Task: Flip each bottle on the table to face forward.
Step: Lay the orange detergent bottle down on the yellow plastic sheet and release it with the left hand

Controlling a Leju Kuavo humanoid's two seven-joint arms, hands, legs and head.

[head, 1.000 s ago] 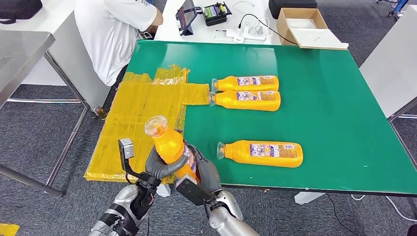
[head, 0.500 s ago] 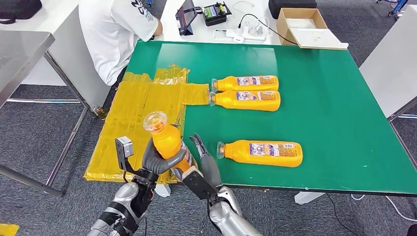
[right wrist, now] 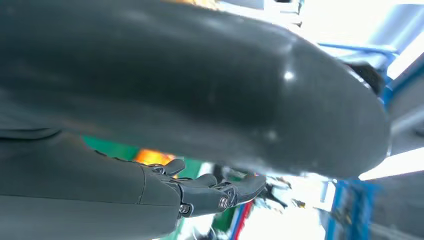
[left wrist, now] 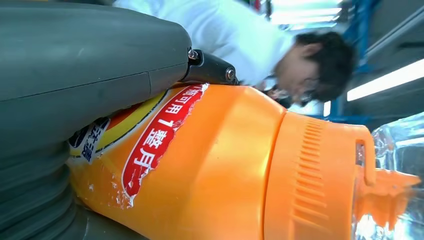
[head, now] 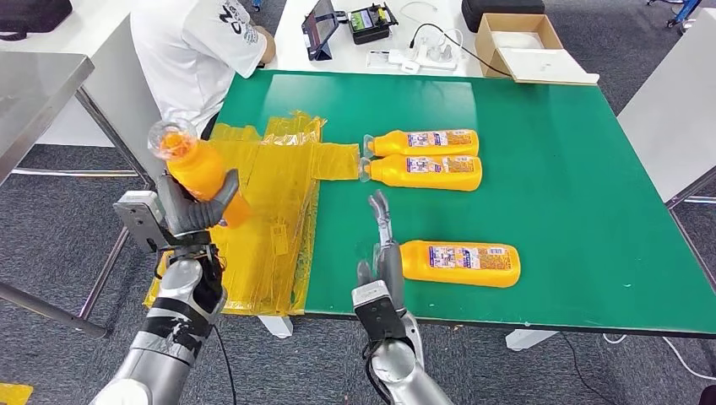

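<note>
Orange plastic bottle with a clear cap (head: 196,173) is held in the left hand (head: 192,211), fingers wrapped round its body, tilted cap-up off the left of the green table (head: 574,186), above the yellow plastic sheeting (head: 262,202). A red-and-white label is seen on it in the wrist view. By judgement, the flip is under way; next, the bottle must be laid down label forward. The right hand (head: 382,253) is empty, fingers extended, beside the near lying orange bottle (head: 460,262). Two more orange bottles (head: 422,158) lie side by side farther back.

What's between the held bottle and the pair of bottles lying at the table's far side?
In the head view, yellow plastic sheeting lies between the held bottle and the pair of bottles.
</note>
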